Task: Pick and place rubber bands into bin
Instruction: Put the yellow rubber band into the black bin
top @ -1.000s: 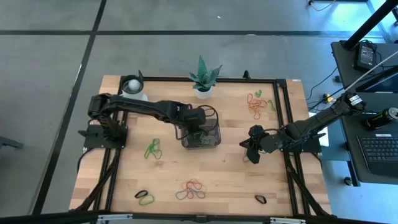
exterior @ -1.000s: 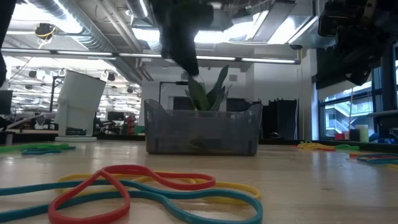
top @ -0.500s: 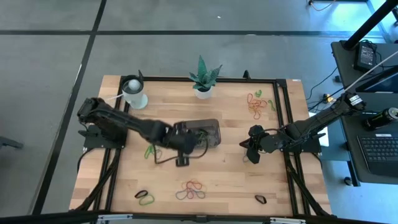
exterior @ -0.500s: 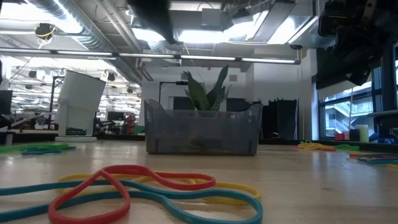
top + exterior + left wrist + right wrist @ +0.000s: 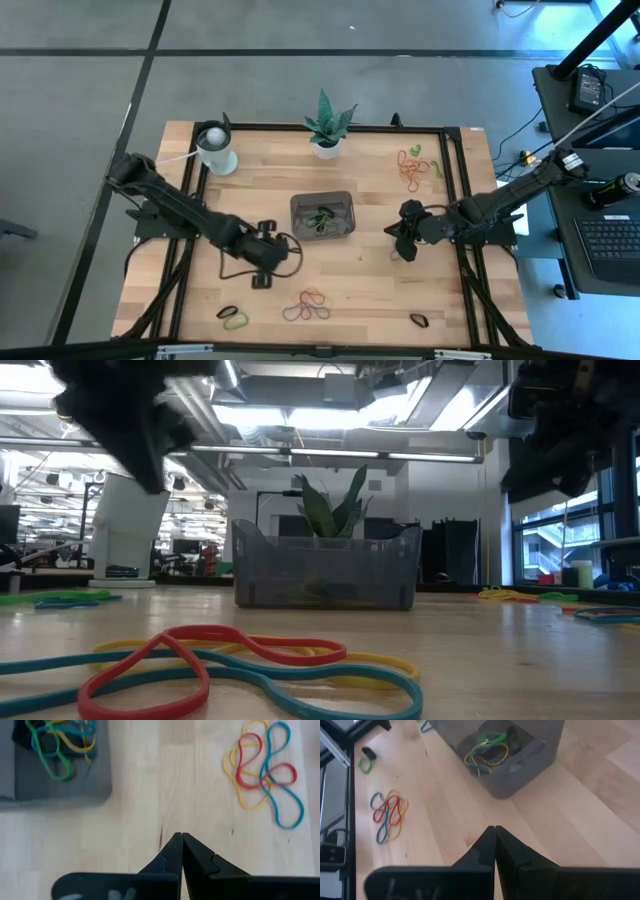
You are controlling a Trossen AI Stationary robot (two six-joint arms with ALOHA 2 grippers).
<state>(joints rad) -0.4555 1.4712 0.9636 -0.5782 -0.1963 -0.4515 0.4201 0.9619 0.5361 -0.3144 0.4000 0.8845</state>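
Observation:
The bin is a dark grey tray in the middle of the table, with green, yellow and blue rubber bands lying inside it. A red, yellow and blue tangle of bands lies near the table's near edge. More bands lie near the far right corner. My left gripper hovers left of the bin and beyond that tangle, with its fingers shut on nothing. My right gripper waits right of the bin, also shut.
A potted plant and a white cup stand along the far edge. A green and black band and a black one lie near the near edge. Bare wood shows between bin and tangle.
My left gripper has moved away from over the bin and swung toward the table's near left, ending over bare wood left of the bin. The bin and the bands in it have stayed where they were.

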